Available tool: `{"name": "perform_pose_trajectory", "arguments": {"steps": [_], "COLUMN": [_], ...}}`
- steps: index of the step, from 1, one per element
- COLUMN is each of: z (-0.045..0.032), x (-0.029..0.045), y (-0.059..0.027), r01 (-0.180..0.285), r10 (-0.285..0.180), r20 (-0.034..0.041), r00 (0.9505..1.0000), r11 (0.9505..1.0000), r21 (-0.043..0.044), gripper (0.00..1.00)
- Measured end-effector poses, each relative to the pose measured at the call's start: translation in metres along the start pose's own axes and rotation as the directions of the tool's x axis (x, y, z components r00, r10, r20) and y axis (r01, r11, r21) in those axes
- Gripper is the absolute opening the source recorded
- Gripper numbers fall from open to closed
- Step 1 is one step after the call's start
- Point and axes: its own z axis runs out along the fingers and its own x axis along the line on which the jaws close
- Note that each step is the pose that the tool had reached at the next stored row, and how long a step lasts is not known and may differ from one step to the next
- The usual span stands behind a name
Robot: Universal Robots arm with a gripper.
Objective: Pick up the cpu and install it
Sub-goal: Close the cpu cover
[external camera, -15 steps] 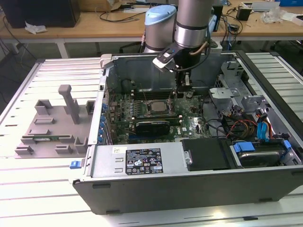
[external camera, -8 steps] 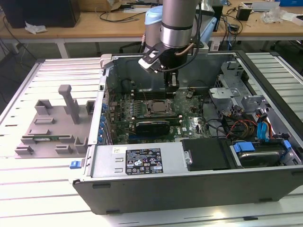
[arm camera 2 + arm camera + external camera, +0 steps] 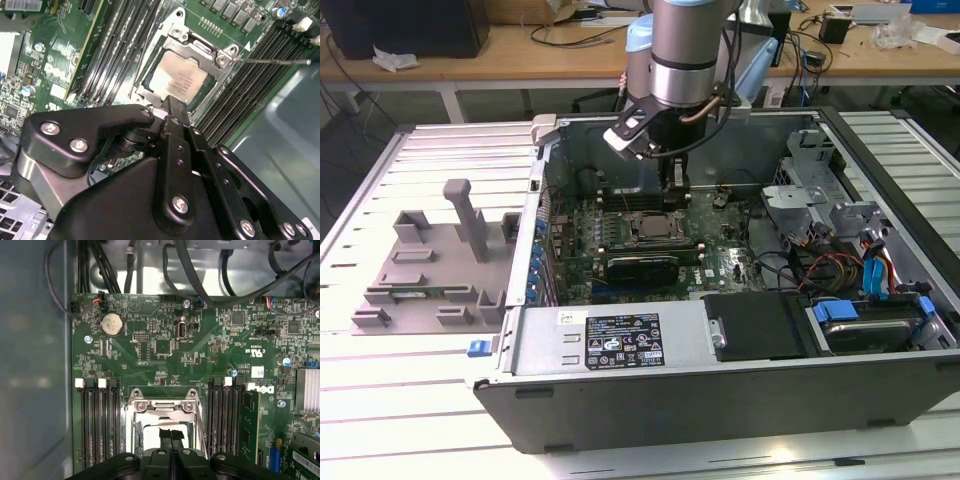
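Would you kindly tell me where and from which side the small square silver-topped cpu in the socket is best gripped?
Probably from straight above, fingers on two opposite edges of the small square silver-topped cpu. It lies flat, and the metal socket frame rings it closely, so no sideways approach looks open.
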Motion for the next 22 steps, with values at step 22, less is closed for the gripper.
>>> {"name": "perform_pose_trajectory", "arguments": {"steps": [22], "z": [0.0004], "x": [0.0001], "y": [-0.0023], "r01": [0.512], "r10": [-0.512], "r20": [0.0230], "r00": [0.8587], "r11": [0.8587], "r21": [-0.0162], "gripper": [0.11]}}
